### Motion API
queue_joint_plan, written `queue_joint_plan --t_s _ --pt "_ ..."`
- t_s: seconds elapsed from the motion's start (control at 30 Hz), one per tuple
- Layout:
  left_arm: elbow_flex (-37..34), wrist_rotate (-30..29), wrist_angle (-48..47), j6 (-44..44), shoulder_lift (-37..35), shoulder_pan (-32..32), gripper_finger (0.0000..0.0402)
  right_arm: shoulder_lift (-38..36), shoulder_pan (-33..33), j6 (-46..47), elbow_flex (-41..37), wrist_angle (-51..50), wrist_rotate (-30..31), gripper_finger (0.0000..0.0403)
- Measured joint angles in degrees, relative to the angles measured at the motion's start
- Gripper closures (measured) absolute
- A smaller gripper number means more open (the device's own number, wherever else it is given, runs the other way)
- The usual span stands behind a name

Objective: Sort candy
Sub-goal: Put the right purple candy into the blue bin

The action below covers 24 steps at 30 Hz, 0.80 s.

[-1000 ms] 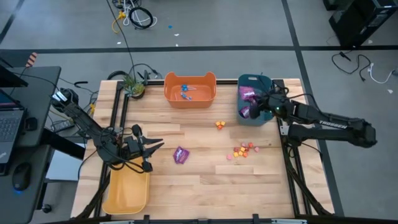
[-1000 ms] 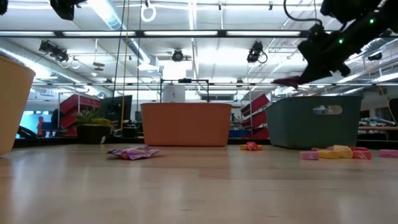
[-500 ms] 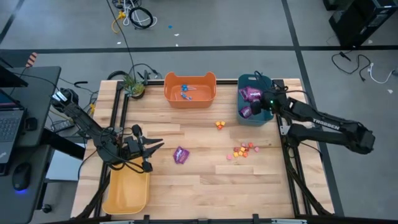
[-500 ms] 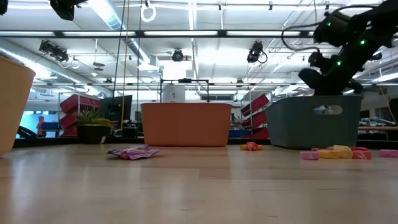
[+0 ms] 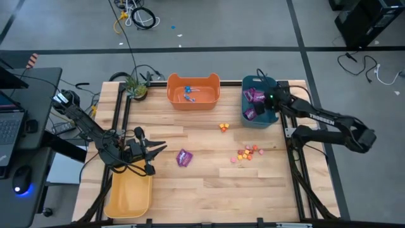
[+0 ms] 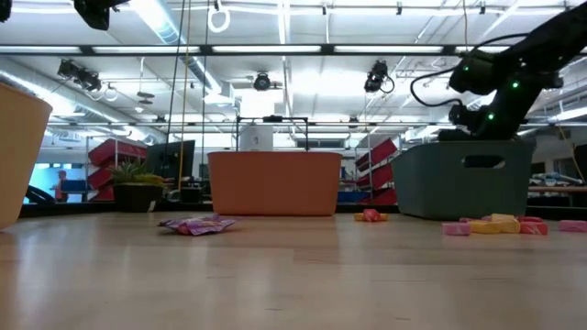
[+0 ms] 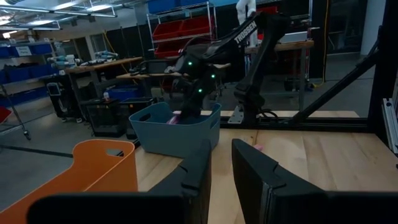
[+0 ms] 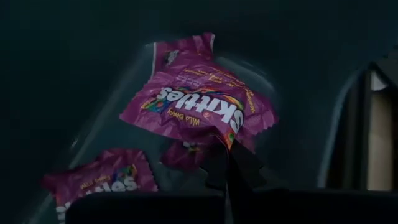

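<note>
Crinkled purple packet (image 8: 198,106) pinched by right gripper (image 8: 233,163) inside smooth teal bin (image 5: 259,120)

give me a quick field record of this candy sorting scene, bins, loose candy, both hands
right hand: shut on a purple packet, down inside the teal bin
teal bin contents: more purple packets
left hand: waiting over the table's left side beside the yellow bin, holding nothing
orange bin: blue-wrapped lollipops inside
loose on table: one purple packet near the middle, a cluster of small orange and pink pieces, a few orange pieces nearer the orange bin
</note>
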Motion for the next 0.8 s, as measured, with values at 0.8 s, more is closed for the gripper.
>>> queue_joint_plan --t_s 0.8 --pt "0.0 0.0 0.04 -0.02 0.0 0.0 0.0335 9.2 -4.68 -4.33 0.02 11.38 -3.49 0.0394"
